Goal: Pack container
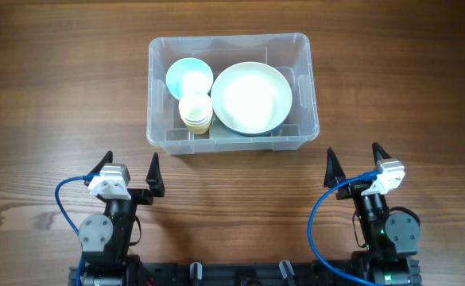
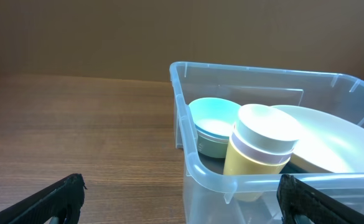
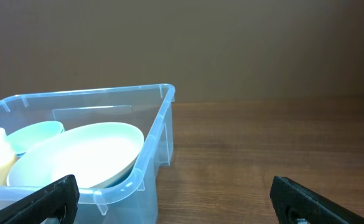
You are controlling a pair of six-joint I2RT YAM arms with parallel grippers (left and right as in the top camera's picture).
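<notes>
Bin (image 1: 232, 145) holds a big bowl (image 1: 251, 97), a small bowl (image 1: 189, 76) and stacked cups (image 1: 195, 110). Left gripper (image 1: 130, 159) and right gripper (image 1: 354, 151) sit nearby, spread, empty.

Clear glossy plastic container (image 1: 234, 141), wooden table (image 1: 57, 95)

Wooden table (image 1: 49, 95), plain brown wall (image 3: 231, 43) behind, even soft light

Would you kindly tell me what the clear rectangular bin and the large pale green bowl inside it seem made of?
The clear rectangular bin looks like glossy plastic: see-through walls with moulded notches. The large pale green bowl seems smooth plastic or melamine, with soft sheen.
</notes>
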